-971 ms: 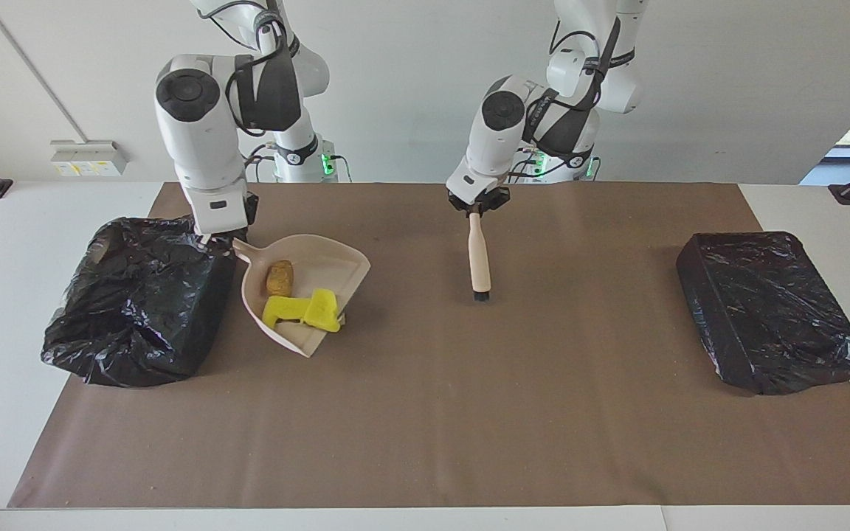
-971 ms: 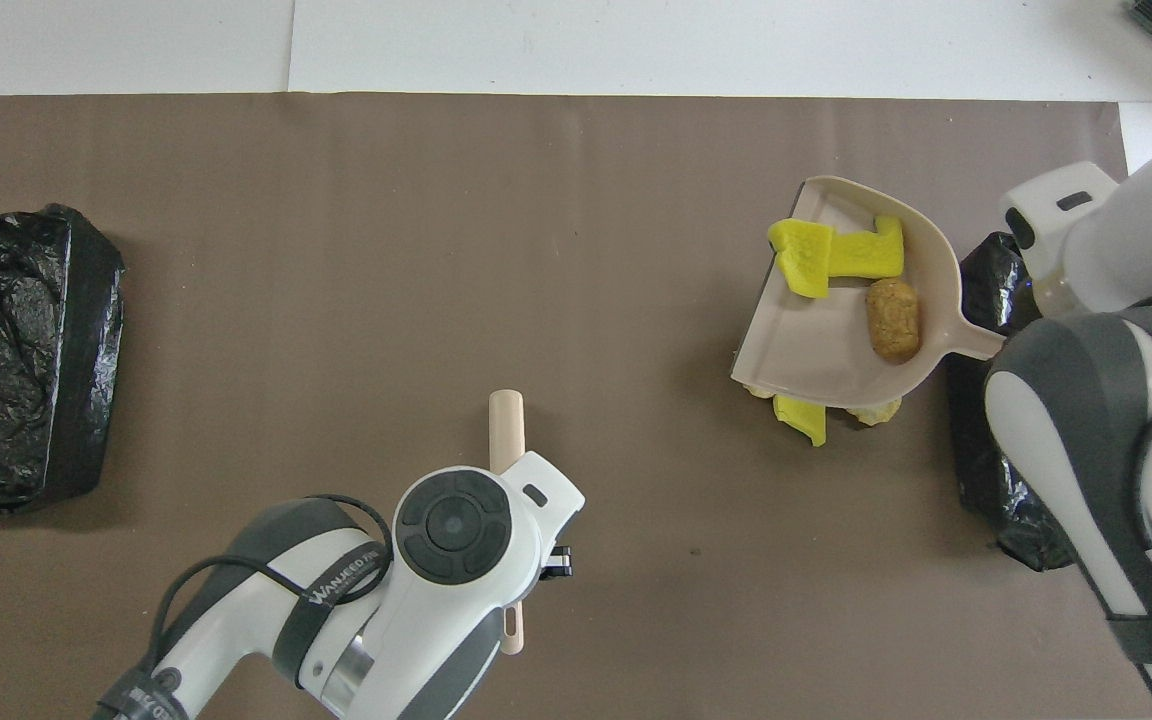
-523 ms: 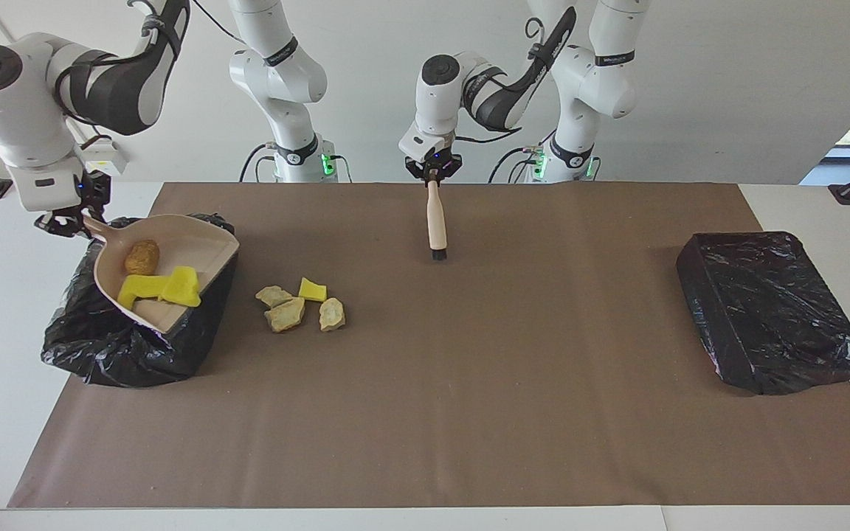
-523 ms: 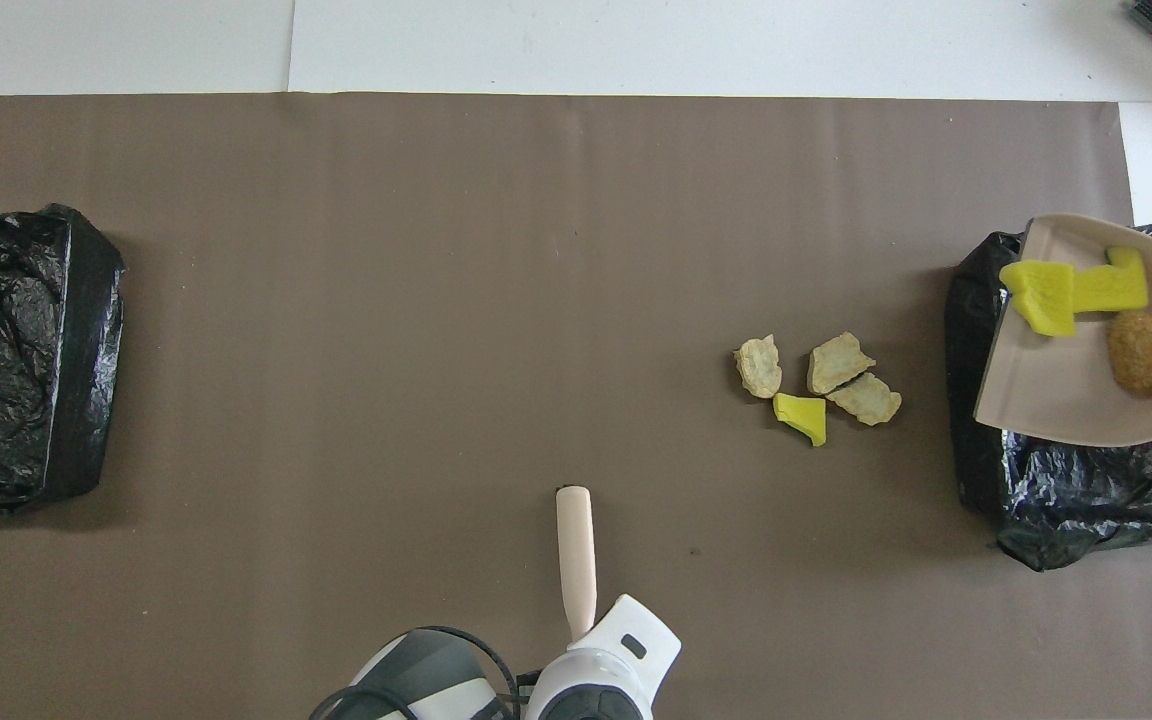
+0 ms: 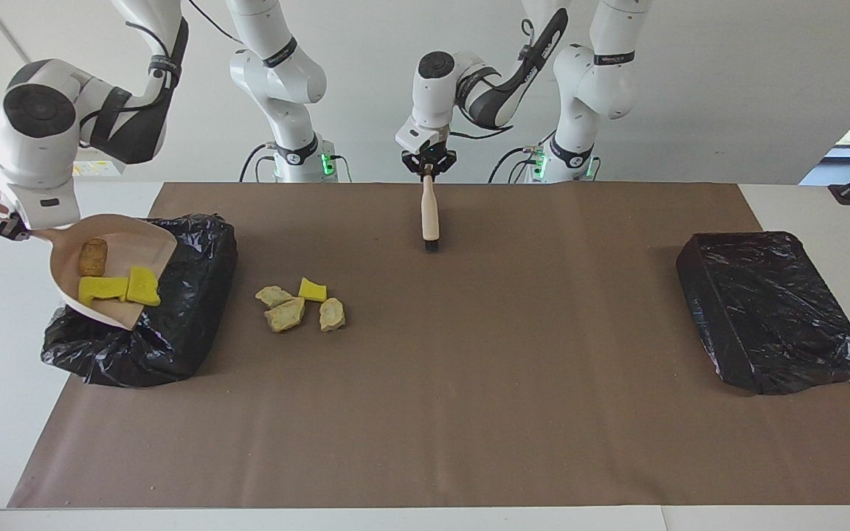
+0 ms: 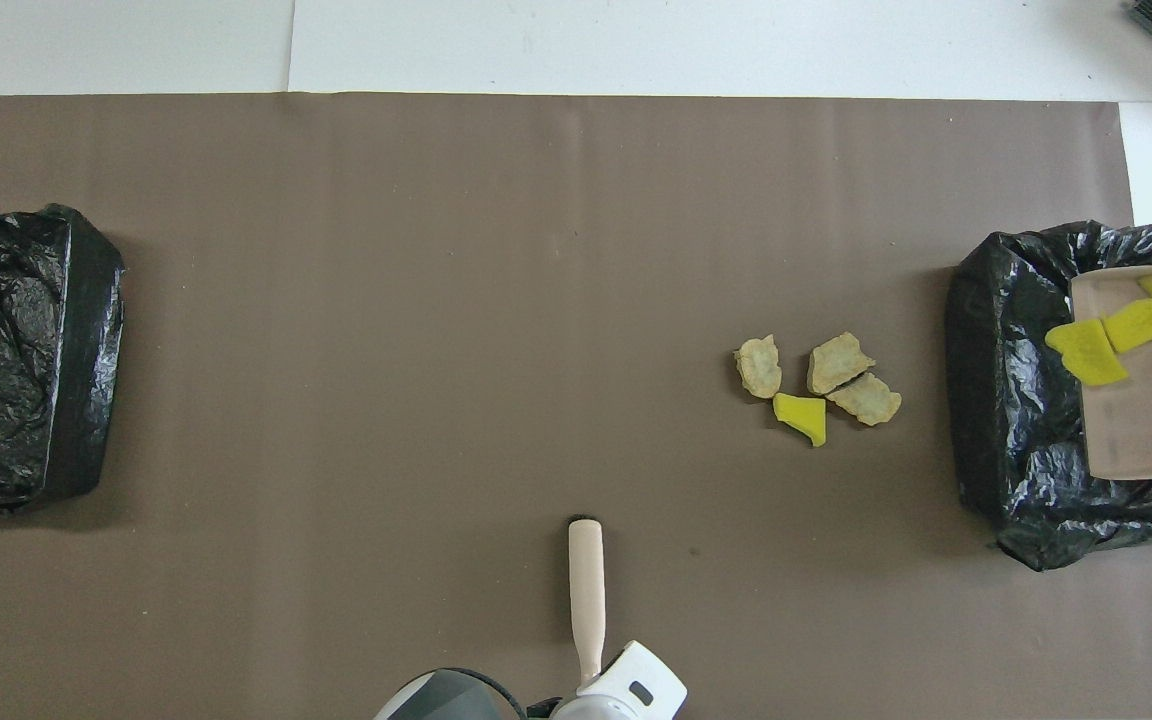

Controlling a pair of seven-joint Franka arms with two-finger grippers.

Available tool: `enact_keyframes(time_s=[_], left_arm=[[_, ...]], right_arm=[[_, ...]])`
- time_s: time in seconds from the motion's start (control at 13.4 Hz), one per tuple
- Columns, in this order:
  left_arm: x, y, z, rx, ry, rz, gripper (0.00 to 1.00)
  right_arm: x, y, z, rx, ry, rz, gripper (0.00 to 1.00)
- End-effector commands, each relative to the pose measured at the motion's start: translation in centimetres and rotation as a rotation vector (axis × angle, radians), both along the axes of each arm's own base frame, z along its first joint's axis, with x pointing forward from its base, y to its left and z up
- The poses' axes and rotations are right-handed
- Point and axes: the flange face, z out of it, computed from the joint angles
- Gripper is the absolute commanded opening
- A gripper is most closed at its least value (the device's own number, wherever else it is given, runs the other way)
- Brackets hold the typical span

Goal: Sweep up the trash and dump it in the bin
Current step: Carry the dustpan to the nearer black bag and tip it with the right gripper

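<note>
The trash lay in two lots. Four pieces (image 5: 299, 306) sat loose on the brown mat (image 5: 469, 413), three tan chunks and one yellow wedge clustered together, just beside the bin at the right arm's end of the table. Three more pieces, two yellow spongy ones (image 5: 119, 287) and one orange-brown lump (image 5: 92, 256), rested in the pale dustpan (image 5: 141, 247).

The right gripper (image 5: 13, 227) was clamped on the dustpan's handle, jaws closed to a narrow gap around it. It held the pan raised over the black-bagged bin (image 5: 174, 324), the pan's open lip tilted down toward the bag. The right arm reached out past the mat's edge, its elbow high and its wrist turned down over the handle. In the overhead view only the pan's corner (image 6: 1136, 430) and its load showed over the bin (image 6: 1016, 420).

The left gripper (image 5: 428, 164) was closed tight on the wooden brush handle (image 5: 429, 210). The brush was held about level, bristles (image 5: 431, 245) downward, above the mat near the robots' edge. The left arm was folded back toward its base, the forearm angled and the wrist pointing straight down.

A second black-bagged bin (image 5: 772, 310) stood at the left arm's end of the table, well apart from both grippers
</note>
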Motion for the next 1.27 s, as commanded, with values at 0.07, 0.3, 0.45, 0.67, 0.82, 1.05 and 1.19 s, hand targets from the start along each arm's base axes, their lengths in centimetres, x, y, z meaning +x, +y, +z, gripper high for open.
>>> enact_keyframes(time_s=[0.07, 0.3, 0.45, 0.67, 0.82, 1.05, 1.19], left_arm=[[-0.3, -0.1, -0.7, -0.006, -0.017, 0.013, 0.00], [1.6, 0.1, -0.6, -0.011, -0.016, 0.029, 1.00], [5.4, 0.4, 1.5, -0.051, -0.036, 0.023, 1.00], [11.0, 1.6, 4.9, -0.085, -0.060, -0.009, 1.00], [14.9, 3.2, 7.8, -0.056, -0.076, -0.060, 1.00], [21.4, 7.4, 14.4, -0.058, -0.117, -0.153, 1.00], [24.4, 9.8, 18.5, -0.033, -0.151, -0.228, 1.00]], right_arm=[[-0.6, 1.8, 0.5, -0.106, 0.157, 0.206, 0.00], [-0.6, 2.3, 1.6, -0.178, 0.140, 0.204, 0.00], [-1.5, 2.6, 4.2, -0.196, 0.104, 0.199, 0.00], [-3.2, 6.1, 7.8, -0.229, 0.108, 0.174, 0.00], [-4.4, 7.4, 7.6, -0.232, 0.124, 0.172, 0.00], [-5.2, 5.2, 3.9, -0.231, 0.068, 0.251, 0.00], [-5.2, 5.2, 2.8, -0.310, 0.102, 0.301, 0.00]])
